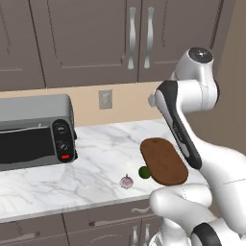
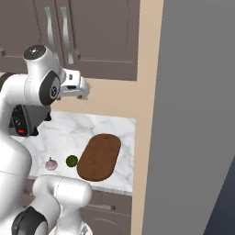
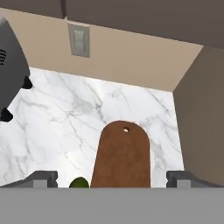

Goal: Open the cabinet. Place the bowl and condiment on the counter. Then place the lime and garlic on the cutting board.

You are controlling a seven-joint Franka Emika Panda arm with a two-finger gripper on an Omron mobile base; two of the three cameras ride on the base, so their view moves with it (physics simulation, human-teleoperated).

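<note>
Arm: rises from the base, elbow bent high in front of the cabinet [image 1: 86,38] doors, which are shut; wrist held level above the counter [image 1: 96,158].
Gripper [image 2: 82,92]: held well above the counter's right end; in the hand view it looks down on the board. Fingers [image 3: 41,178] spread wide, holding nothing.
Cutting board [image 1: 163,161]: flat at the counter's right end, near the front edge.
Lime [image 1: 144,171]: on the counter, touching or just beside the board's left edge.
Garlic [image 1: 126,181]: on the counter near the front edge, just left of the lime.
Toaster oven [image 1: 36,129]: at the counter's left end.
</note>
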